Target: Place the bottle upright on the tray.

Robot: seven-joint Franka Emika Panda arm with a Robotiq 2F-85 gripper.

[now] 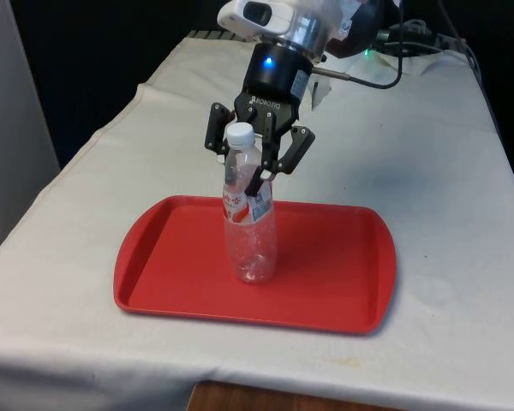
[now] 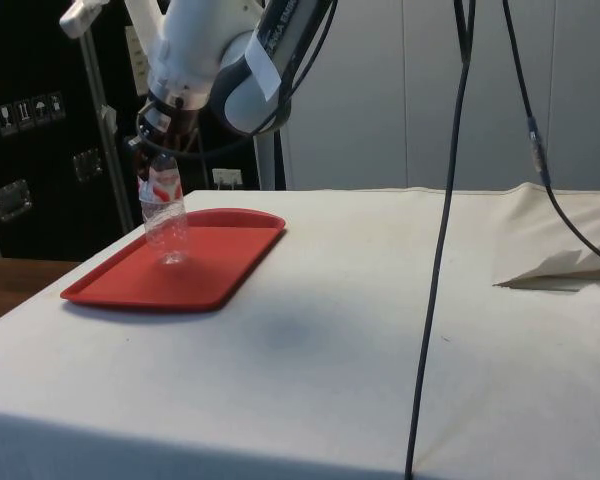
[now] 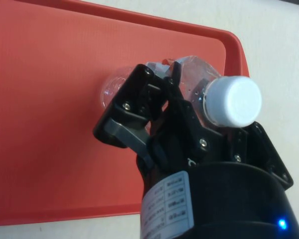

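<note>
Bottle stands upright near the middle of the red tray, base on its floor; claw sits around the neck, whether pressing the bottle cannot be told

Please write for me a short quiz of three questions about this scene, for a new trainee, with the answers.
1. True or false: the clear plastic bottle with a white cap lies on its side on the white tablecloth.
2. Where does the bottle's base rest? A) on the flat red plastic tray B) on the bare cloth C) in the air above the tray
3. Fill in: the black two-finger gripper is around the bottle's ____ part.

Key:
1. False: it stands upright on the tray.
2. A, as the side view suggests.
3. Upper, near the cap; whether the jaws press the bottle cannot be told.
</note>
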